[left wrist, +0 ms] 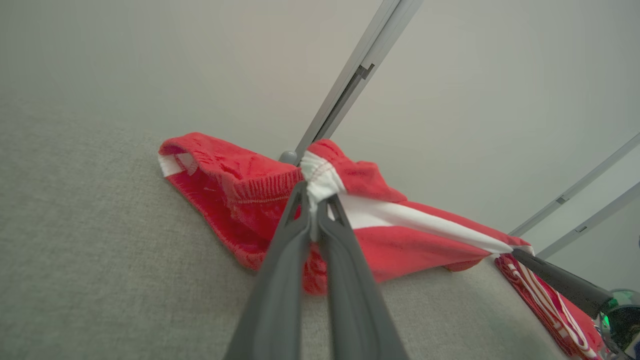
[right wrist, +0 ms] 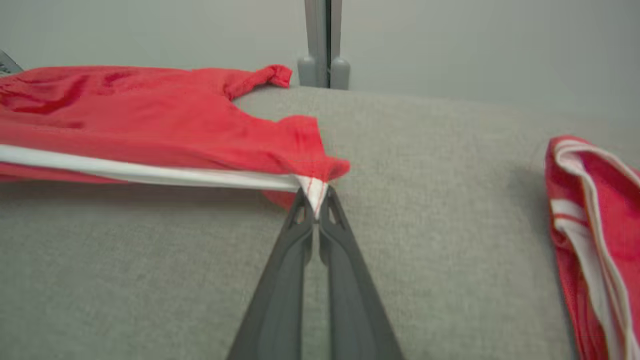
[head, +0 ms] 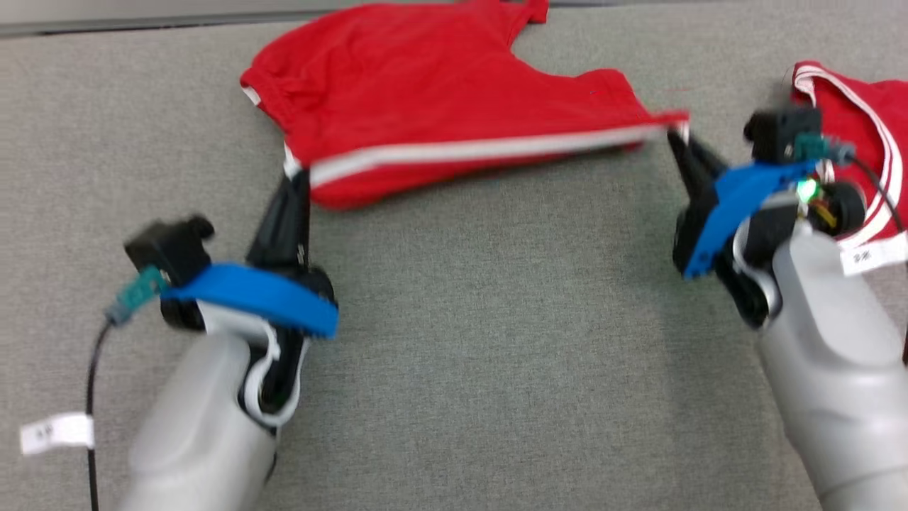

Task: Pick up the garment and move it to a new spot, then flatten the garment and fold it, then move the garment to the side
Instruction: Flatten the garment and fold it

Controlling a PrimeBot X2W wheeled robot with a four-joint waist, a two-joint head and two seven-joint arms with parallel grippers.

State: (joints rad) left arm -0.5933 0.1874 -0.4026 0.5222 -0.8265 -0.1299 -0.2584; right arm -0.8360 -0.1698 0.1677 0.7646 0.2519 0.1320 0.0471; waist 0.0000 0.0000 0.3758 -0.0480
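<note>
At the left, a hem corner of the red garment [head: 425, 78] is pinched by the left gripper [head: 296, 177], whose tips are partly covered by fabric. The white-striped hem is held taut; the rest lies on the grey table [head: 496, 319], its far edge cut off at the top. The other corner is pinched by the blurred right gripper [head: 677, 138]. Further right, a second red garment [head: 869, 113] is partly hidden by the wrist.
</note>
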